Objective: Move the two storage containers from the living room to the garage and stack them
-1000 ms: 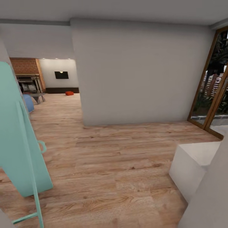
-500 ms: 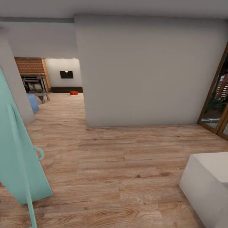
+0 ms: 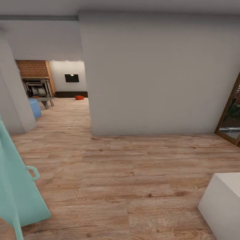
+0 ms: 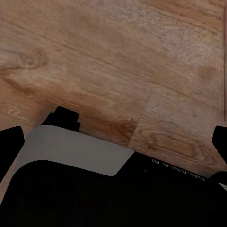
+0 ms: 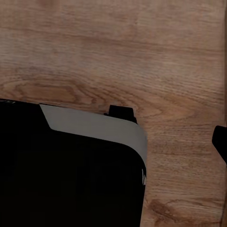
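Observation:
One orange-red storage container (image 3: 79,97) sits small and far off on the wood-plank floor of the living room (image 3: 63,100), seen through the opening at the left, below the black TV (image 3: 71,78). In the left wrist view my left gripper (image 4: 118,144) hangs over the plank floor above the robot's dark base, its two black fingertips (image 4: 10,142) wide apart and nothing between them. In the right wrist view my right gripper (image 5: 116,144) also hangs over planks. One of its fingertips (image 5: 221,142) stands at the picture's edge, and the other merges with the dark base.
A broad white wall block (image 3: 150,73) stands straight ahead, with the passage to its left. A teal panel (image 3: 16,186) leans close at the near left and a white box (image 3: 223,206) sits at the near right. A blue seat (image 3: 35,107), a brick fireplace (image 3: 37,87) and a glass door (image 3: 231,116) are also in view.
The whole view has moved forward: the teal panel has slid off to the left, and the white box and glass door to the right. Nothing in the room has moved.

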Tool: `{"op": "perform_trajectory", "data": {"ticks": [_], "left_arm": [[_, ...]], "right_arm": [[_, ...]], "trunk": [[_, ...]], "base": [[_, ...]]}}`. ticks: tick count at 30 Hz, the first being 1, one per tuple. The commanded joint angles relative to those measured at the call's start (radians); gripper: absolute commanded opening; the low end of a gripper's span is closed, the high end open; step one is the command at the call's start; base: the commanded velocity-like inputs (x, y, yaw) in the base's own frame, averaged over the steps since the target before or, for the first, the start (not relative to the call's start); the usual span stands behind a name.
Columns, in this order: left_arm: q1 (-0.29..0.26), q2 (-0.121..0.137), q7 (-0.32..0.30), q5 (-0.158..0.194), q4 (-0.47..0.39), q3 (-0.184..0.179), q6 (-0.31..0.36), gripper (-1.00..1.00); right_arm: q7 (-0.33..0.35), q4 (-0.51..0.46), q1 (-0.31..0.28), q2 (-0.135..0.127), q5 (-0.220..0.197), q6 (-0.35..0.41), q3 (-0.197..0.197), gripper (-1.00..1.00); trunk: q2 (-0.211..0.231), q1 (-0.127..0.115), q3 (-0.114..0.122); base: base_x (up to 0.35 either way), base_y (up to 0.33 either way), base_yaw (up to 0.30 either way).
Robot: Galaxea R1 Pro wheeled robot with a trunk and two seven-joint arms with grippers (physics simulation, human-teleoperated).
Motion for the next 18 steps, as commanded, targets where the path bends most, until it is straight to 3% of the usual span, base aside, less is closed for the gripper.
{"op": "perform_trajectory", "data": {"ticks": [1,7,18], "left_arm": [[-0.001,0.0,0.0,0.001,0.002,0.008,0.0,1.0],[-0.001,0.0,0.0,0.001,0.002,0.008,0.0,1.0],[-0.001,0.0,0.0,0.001,0.002,0.008,0.0,1.0]], "right_arm": [[-0.001,0.001,-0.001,0.0,0.007,-0.003,0.001,1.0],[-0.001,0.001,-0.001,0.001,0.007,-0.003,0.001,1.0],[-0.001,0.001,-0.001,0.001,0.007,-0.003,0.001,1.0]], "trunk": [[0.0,0.001,-0.001],[0.0,0.001,-0.001],[0.0,0.001,-0.001]], "base": [[0.342,0.0,0.0],[0.342,0.0,0.023],[0.342,0.0,0.244]]}}
